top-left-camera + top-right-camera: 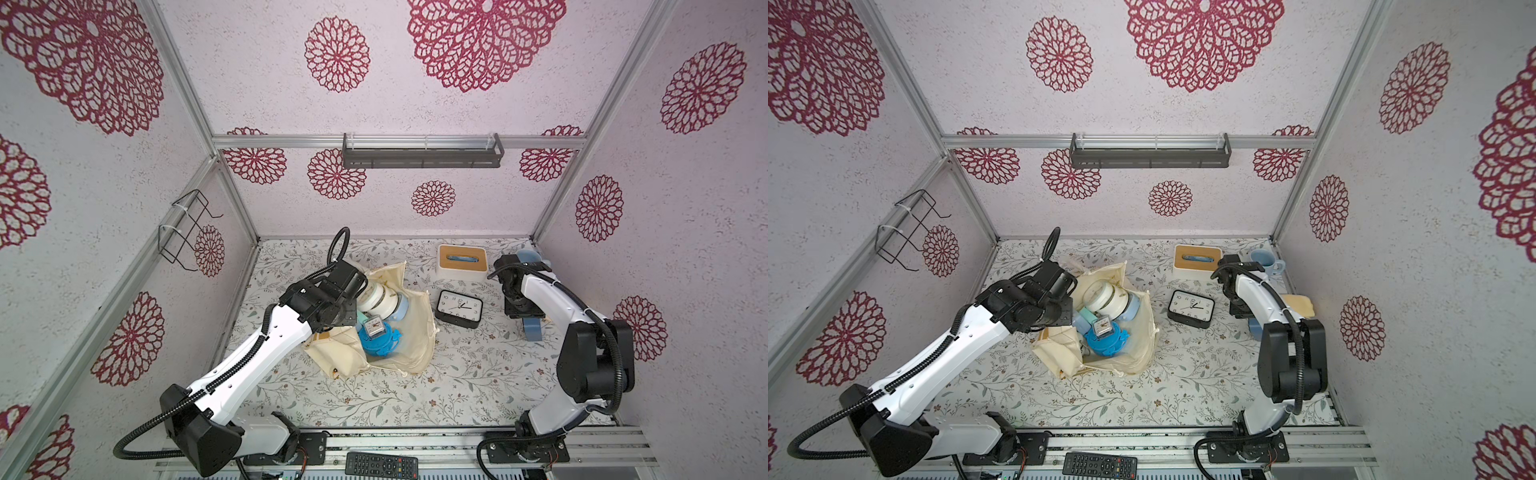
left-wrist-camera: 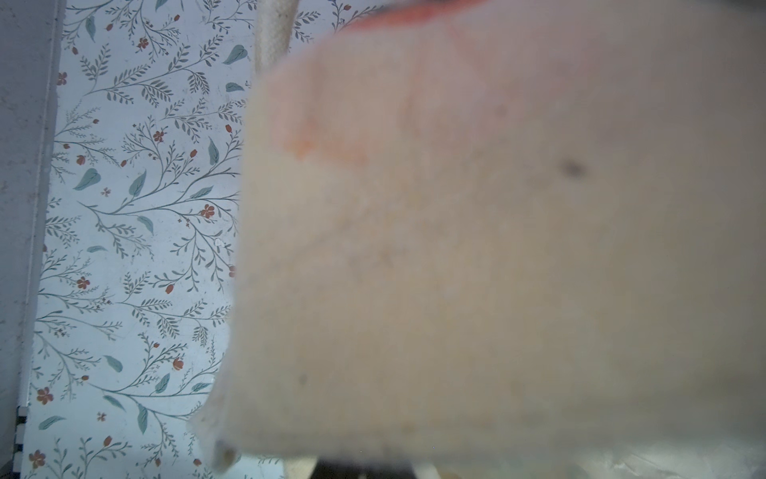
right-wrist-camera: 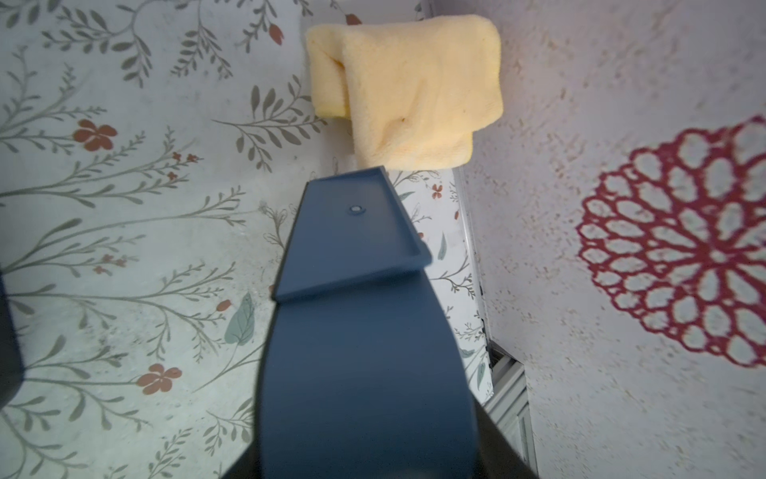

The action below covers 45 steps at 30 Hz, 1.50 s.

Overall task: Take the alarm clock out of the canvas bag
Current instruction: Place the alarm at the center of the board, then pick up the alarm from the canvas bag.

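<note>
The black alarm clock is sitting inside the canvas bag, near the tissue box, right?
No. The black alarm clock is near the tissue box, but it sits on the table beside the canvas bag, not inside it. Both top views show this.

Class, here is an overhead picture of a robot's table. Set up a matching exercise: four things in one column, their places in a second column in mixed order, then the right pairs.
Things
1. black rectangular alarm clock with a white face
2. white tissue box with a wooden top
3. black remote control
4. blue round plastic object with a scalloped edge

Places
A. inside the cream canvas bag
B. on the metal frame in front of the floral table
C. on the table beside the bag, dial up
D. at the back of the table, near the rear wall

Pairs: 1-C, 2-D, 3-B, 4-A
</note>
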Each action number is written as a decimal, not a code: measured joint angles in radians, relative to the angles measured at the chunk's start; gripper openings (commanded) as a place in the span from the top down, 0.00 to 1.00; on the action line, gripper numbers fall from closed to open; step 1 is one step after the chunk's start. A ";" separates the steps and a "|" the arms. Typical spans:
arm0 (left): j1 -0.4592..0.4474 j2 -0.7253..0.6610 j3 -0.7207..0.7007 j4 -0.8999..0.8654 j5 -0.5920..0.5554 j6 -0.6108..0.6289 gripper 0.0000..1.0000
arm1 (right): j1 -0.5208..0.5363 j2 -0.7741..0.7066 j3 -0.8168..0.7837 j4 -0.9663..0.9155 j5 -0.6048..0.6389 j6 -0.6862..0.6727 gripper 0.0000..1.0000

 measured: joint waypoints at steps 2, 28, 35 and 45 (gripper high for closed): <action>0.001 0.000 0.000 0.000 0.000 0.002 1.00 | 0.002 0.000 -0.012 0.011 -0.023 0.002 0.42; 0.020 -0.005 -0.006 0.002 0.008 0.008 1.00 | 0.059 0.083 -0.031 0.132 -0.175 0.052 0.38; 0.013 -0.052 -0.090 0.032 0.037 0.016 1.00 | 0.165 -0.188 0.040 0.235 -0.401 -0.012 0.38; -0.005 -0.071 -0.120 0.047 0.053 -0.047 1.00 | 0.555 -0.539 0.022 0.394 -0.704 0.069 0.41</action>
